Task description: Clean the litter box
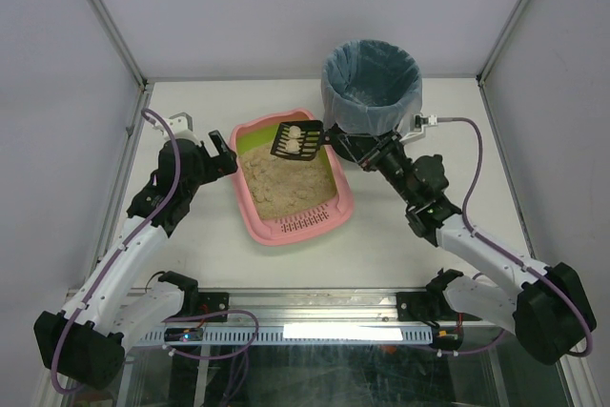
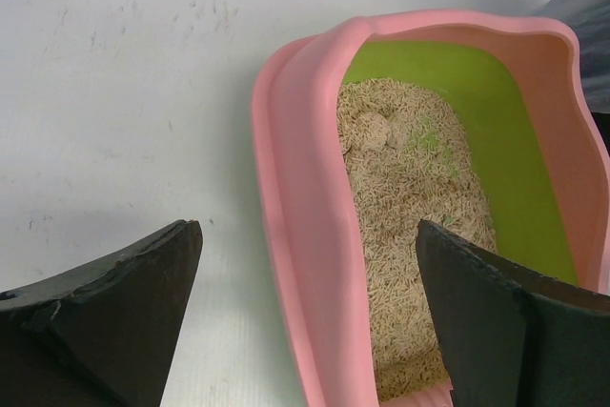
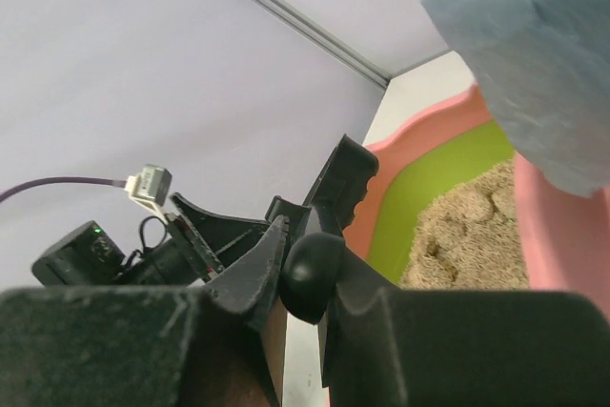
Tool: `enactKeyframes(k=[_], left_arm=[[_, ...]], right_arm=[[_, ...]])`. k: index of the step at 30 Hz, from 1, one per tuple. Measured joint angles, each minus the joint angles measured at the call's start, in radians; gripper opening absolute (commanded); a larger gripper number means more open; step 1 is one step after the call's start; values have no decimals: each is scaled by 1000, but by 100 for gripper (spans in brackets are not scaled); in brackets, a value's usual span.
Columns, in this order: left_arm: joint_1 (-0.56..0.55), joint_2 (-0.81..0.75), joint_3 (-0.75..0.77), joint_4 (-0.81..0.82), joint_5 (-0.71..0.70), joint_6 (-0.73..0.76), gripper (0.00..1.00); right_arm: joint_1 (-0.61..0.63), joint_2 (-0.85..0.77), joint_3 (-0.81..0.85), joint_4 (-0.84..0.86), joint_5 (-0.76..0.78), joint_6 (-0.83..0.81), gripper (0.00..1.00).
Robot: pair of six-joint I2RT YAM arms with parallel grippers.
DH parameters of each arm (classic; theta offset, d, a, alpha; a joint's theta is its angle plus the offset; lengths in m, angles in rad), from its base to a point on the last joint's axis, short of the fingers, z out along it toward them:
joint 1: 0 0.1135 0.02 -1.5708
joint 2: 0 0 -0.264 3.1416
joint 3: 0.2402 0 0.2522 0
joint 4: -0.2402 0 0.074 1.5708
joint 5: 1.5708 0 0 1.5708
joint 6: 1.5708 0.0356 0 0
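Note:
The pink litter box (image 1: pixel 250 218) lies mid-table, lime-green inside and filled with beige litter. A small black slotted scoop (image 1: pixel 295 140) hovers over its far end, carrying a few beige clumps. My right gripper (image 1: pixel 345 143) is shut on the scoop's handle; the right wrist view shows the rounded handle end (image 3: pixel 313 274) pinched between the fingers of my right gripper (image 3: pixel 303 278). My left gripper (image 1: pixel 227 154) is open at the box's far left corner. In the left wrist view my left gripper (image 2: pixel 310 302) straddles the box's left rim (image 2: pixel 305 235) without touching it.
A round black bin with a blue bag liner (image 1: pixel 372 83) stands just beyond the box's far right corner, close to the scoop. The liner (image 3: pixel 534 54) fills the upper right of the right wrist view. White enclosure walls with metal posts surround the table.

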Motion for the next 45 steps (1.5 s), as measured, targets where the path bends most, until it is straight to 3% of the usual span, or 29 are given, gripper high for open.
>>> enactKeyframes(k=[6,14,29,45], left_arm=[[13,0,0,0,4,0,99],[21,-6,0,0,22,0,99],[31,13,-1,0,47,0,99],[40,39,-1,1,82,0,99]], right_arm=[[-27,3,201,-164,-59,-4,0],[-192,53,435,-238,-159,-2,0],[-643,89,493,-295,-318,32,0],[-693,255,568,-371,-440,-221,0]])
